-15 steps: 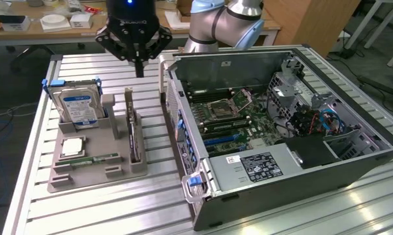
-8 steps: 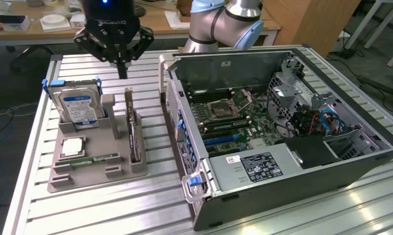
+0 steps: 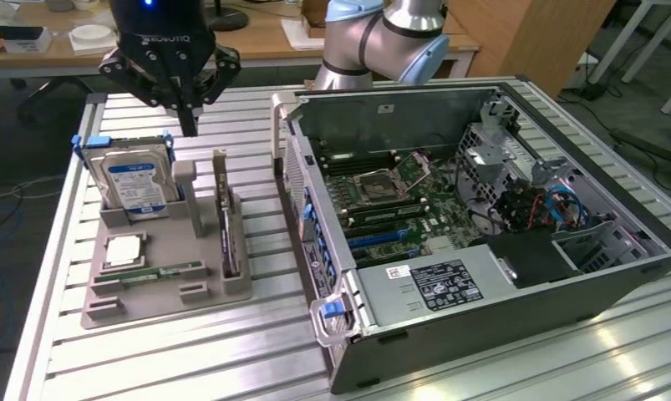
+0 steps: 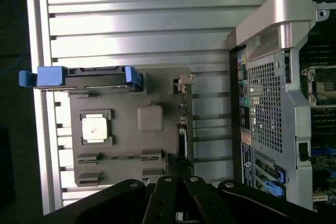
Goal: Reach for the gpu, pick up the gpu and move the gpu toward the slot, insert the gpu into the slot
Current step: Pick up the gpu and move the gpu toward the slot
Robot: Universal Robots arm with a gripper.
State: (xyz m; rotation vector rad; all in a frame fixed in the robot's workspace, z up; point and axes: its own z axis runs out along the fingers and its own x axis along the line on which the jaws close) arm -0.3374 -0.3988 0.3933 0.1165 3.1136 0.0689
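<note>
- The gripper [image 3: 188,124] hangs above the table [image 3: 145,359], fingers pressed together, holding nothing.
- The gpu [image 3: 225,225] stands on edge in the grey holder [image 3: 162,296], beside the hard drive [image 3: 134,185].
- The open computer case [image 3: 514,313] sits at the exterior view's right.

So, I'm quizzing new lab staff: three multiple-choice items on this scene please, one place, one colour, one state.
1. Where is the gpu? A in the case's slot; B on edge in the grey holder; C in the jaws.
2. Colour of the side rails on the hard drive? A blue; B red; C yellow.
3. The gripper is: A open; B shut on the gpu; C shut, empty.
B, it stands in the holder; A, both rails are blue; C, the jaws meet with nothing between.
</note>
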